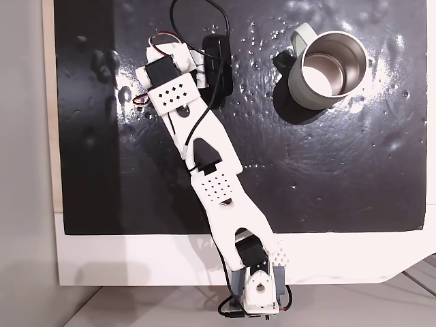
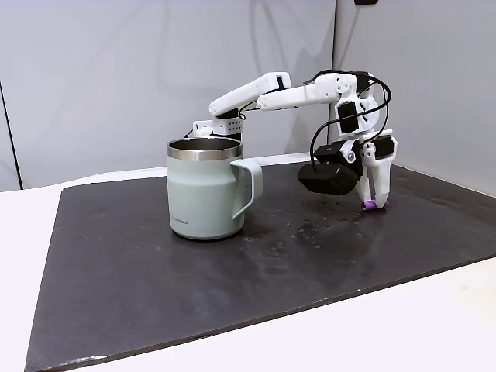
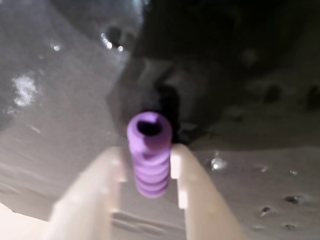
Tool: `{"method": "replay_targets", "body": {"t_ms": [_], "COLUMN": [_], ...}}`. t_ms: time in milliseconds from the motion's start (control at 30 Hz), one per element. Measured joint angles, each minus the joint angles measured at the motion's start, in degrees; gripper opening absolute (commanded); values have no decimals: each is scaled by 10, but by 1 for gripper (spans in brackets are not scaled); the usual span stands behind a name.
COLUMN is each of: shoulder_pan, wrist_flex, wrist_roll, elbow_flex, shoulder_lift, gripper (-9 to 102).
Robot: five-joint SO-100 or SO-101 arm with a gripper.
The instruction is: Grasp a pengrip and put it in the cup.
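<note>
Arm stretched forward, wrist bent down; gripper point(image 2: 371, 203) at mat level, fingers point(image 3: 192, 185) clamped either side of pengrip point(image 3: 149, 156).

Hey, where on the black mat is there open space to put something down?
The black mat is bare below the cup and left of the arm in a fixed view. It is crowded where the gripper brackets the pengrip.
</note>
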Motion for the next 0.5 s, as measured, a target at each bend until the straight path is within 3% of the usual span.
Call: {"method": "replay_targets", "body": {"t_ms": [300, 500], "shoulder_pan": [-2, -10], "wrist_flex": [3, 20], "wrist_roll": [0, 1], "elbow_flex": [-7, 54], "shoulder_lift": [0, 104], "gripper": [0, 0]}}
